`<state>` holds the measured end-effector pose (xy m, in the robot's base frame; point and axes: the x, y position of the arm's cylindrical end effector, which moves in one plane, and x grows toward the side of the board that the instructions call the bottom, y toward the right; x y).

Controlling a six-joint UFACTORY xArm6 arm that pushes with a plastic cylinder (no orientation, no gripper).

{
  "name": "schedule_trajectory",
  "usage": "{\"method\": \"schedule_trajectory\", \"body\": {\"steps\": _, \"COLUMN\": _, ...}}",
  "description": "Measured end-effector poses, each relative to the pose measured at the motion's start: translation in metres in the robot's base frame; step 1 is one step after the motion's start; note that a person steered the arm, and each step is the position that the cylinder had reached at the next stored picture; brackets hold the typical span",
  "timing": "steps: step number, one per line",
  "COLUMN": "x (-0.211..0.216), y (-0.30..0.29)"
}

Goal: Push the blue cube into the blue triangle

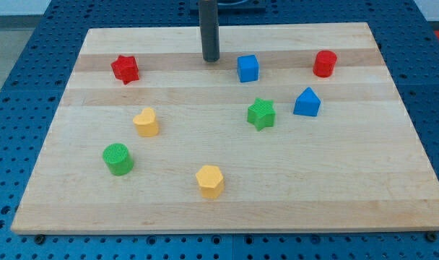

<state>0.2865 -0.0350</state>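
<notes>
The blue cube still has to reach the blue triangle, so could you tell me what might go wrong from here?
My tip sits to the view's left of the blue cube, while the blue triangle lies lower right, so a straight push could slide past it. The green star and red cylinder flank that path and could get knocked.

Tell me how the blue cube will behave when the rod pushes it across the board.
The blue cube sits flat on smooth wood, so it will likely slide rather than roll or tip. It looks like small rigid plastic, probably light. My tip stands to its left in the view; an off-centre push may twist it off line from the blue triangle.
</notes>
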Motion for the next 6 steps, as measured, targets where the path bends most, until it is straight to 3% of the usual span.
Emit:
{"method": "schedule_trajectory", "body": {"steps": 1, "x": 0.002, "y": 0.010}}
{"method": "schedule_trajectory", "body": {"steps": 3, "x": 0.066, "y": 0.115}}
{"method": "schedule_trajectory", "body": {"steps": 4, "x": 0.100, "y": 0.121}}
{"method": "schedule_trajectory", "body": {"steps": 6, "x": 0.106, "y": 0.069}}
